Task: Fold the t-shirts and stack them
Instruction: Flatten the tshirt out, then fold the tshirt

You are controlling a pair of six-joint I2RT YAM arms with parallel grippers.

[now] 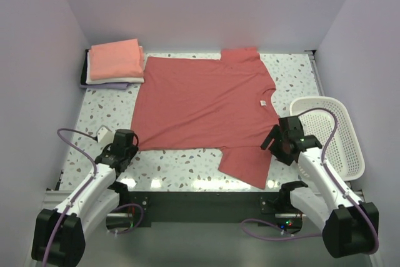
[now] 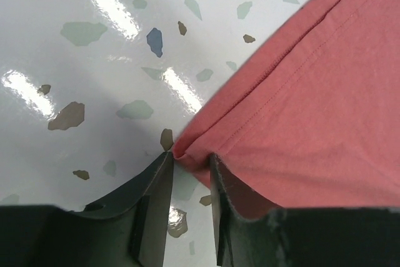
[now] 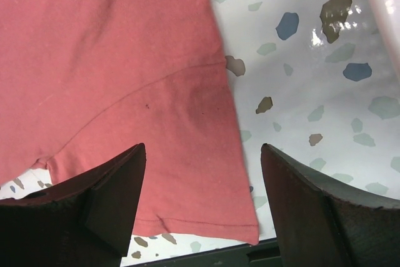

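Operator: Where did things lie from the top camera?
Observer: The dusty-red t-shirt (image 1: 206,101) was spread flat on the bench (image 1: 181,167), not yet folded. The folded t-shirts (image 1: 115,60) sat stacked in the far left corner. The left pincer (image 1: 125,139) was at the shirt's near-left hem corner. The right pincer (image 1: 274,141) was by the near sleeve, beside the basket (image 1: 337,129).
Operator: And the left wrist?
Observer: Its jaws stood narrowly apart around the hem corner of the dusty-red t-shirt (image 2: 312,104), with the bench (image 2: 94,92) showing between them and no firm pinch visible. Only the very tip lay inside, so I judged it could slip out on lifting.
Operator: Right wrist?
Observer: Jaws wide apart and empty, above the sleeve edge of the dusty-red t-shirt (image 3: 112,60). A shallow grab there might lift one side alone and skew the fold.
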